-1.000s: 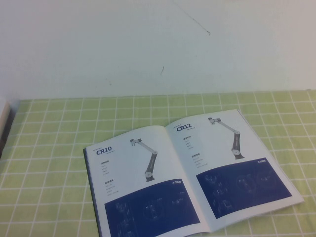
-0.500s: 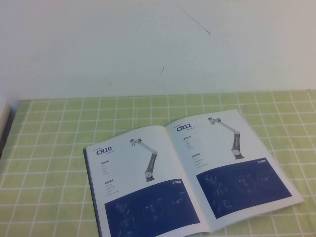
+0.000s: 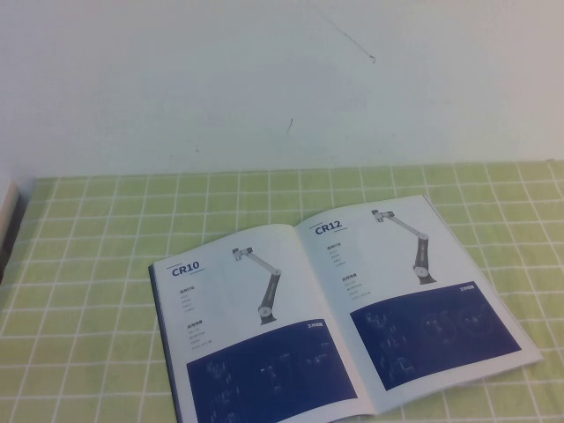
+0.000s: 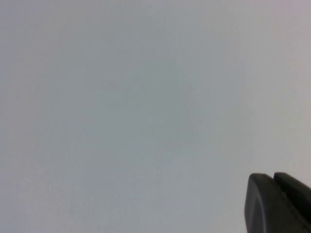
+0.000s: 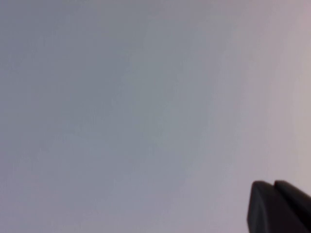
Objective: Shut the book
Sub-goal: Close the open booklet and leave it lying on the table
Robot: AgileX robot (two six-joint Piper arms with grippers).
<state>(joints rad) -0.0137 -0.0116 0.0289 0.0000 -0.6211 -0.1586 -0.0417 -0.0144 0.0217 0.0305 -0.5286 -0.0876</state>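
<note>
An open book [image 3: 339,308] lies flat on the green checked tablecloth [image 3: 88,264], right of centre and near the front edge. Its left page [image 3: 233,308] is headed CR10, its right page [image 3: 410,273] CR12; each shows a robot arm above a dark blue panel. Neither arm appears in the high view. In the left wrist view my left gripper [image 4: 273,175] shows only as two dark fingertips pressed together against a blank pale surface. My right gripper [image 5: 273,183] looks the same in the right wrist view, tips together, holding nothing. Both are away from the book.
A white wall [image 3: 264,79] rises behind the table, with a thin crack and small marks. A pale and dark object [image 3: 7,220] sits at the table's left edge. Bare tablecloth spreads left of and behind the book.
</note>
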